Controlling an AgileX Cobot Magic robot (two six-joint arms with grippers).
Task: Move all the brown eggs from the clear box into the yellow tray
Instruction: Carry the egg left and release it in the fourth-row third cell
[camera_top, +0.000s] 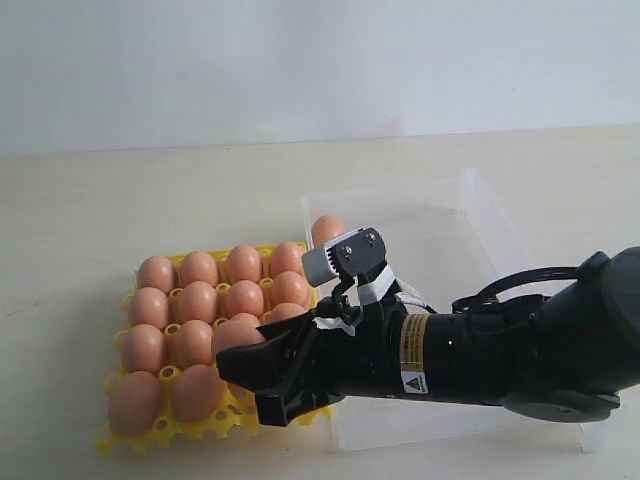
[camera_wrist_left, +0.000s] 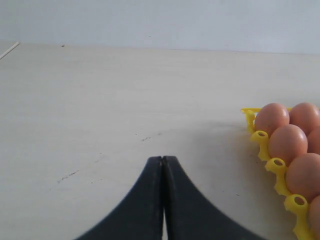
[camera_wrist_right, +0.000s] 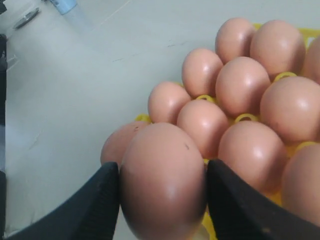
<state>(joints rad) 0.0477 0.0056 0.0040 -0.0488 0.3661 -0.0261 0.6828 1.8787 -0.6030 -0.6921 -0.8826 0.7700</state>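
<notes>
one brown egg is clamped between the two black fingers of the right gripper at the bottom of the right wrist view. the jaws stand wide, pressed on either side of the shell. in the exterior view that egg is over the lower right part of the yellow tray; whether it touches a cup i cannot tell. the tray lies at the lower left of the frame, with brown eggs packed in rows across its cups. just right of it is the clear box, with a single egg in its upper left corner. the right arm reaches in from the lower right, across the box. in the left wrist view the left gripper sits at bottom centre, fingers pressed together on nothing, over the pale table.
</notes>
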